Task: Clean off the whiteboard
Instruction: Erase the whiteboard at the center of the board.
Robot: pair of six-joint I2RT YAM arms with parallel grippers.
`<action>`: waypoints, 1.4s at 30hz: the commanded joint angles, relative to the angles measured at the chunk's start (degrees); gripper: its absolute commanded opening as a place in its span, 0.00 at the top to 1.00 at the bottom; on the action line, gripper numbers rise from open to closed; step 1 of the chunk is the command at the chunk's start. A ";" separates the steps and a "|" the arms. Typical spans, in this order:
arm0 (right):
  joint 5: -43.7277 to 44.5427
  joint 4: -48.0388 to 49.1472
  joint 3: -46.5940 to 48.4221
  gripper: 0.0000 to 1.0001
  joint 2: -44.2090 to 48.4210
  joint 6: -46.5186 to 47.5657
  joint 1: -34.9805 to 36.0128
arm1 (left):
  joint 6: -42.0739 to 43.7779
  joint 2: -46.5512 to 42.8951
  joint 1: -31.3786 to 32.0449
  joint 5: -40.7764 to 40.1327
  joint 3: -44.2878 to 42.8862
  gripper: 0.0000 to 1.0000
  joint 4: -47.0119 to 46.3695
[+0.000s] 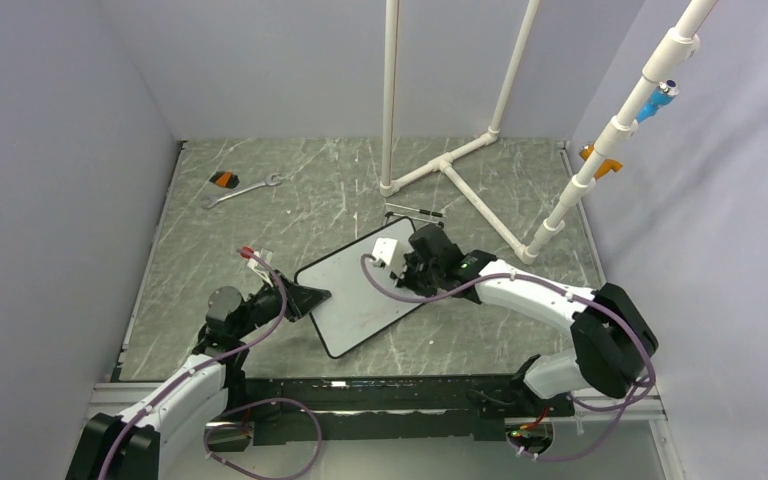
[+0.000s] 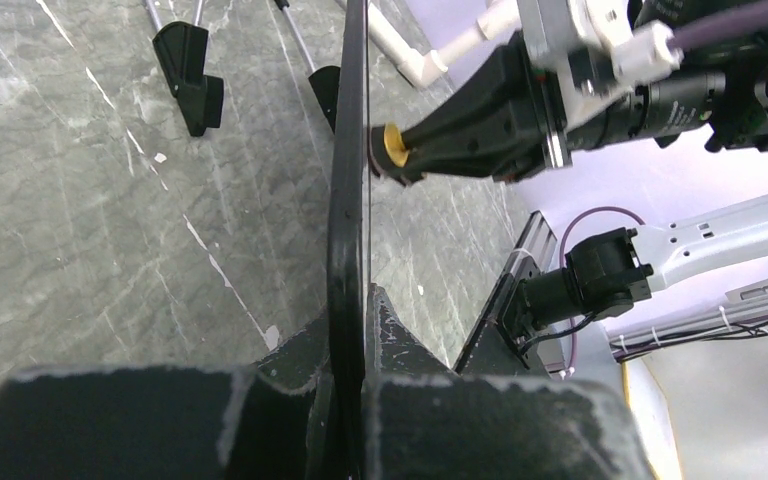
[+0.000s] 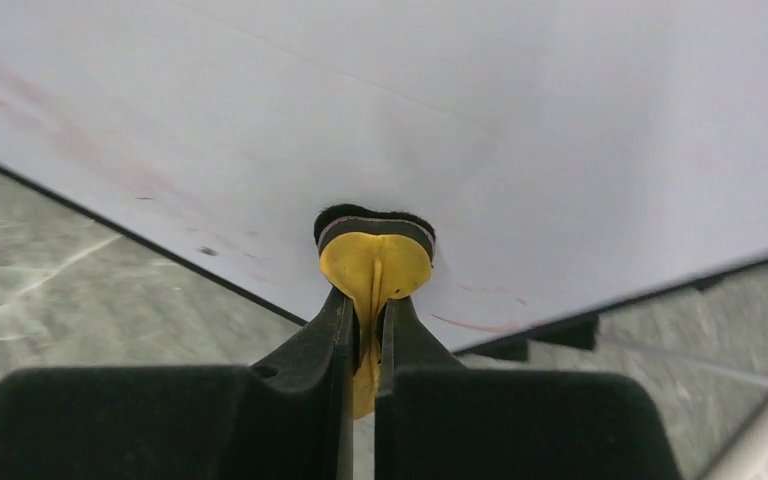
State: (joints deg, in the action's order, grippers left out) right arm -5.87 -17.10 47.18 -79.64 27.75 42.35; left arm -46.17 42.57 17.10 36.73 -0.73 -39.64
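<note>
The whiteboard [image 1: 360, 300] is a small white board in a thin black frame, tilted up off the table. My left gripper [image 1: 312, 296] is shut on its left edge. In the left wrist view the board's black edge [image 2: 348, 200] runs straight up out of that gripper [image 2: 355, 310]. My right gripper [image 1: 407, 275] is shut on a yellow eraser [image 3: 375, 262], whose black felt pad presses on the board's white face [image 3: 460, 120]. The eraser [image 2: 394, 147] also touches the board in the left wrist view. A faint red streak [image 3: 480, 325] and pink smears show on the board near its lower edge.
A silver wrench [image 1: 243, 190] and a small orange and black object [image 1: 224, 179] lie at the back left. A white pipe frame [image 1: 460, 180] stands at the back right. The board's black feet [image 2: 190, 75] hang over the grey marbled table [image 1: 210, 260]. Walls close in three sides.
</note>
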 commanded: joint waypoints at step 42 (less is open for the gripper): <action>-8.90 -4.70 -4.75 1.00 2.85 36.06 -10.88 | 2.00 -1.76 0.56 8.49 -2.69 1.00 -2.21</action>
State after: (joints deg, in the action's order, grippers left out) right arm -12.05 -14.31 46.96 -77.73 58.63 31.68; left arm -44.73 41.76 16.95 39.11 -1.63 -37.89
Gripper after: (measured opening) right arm 0.067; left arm 0.063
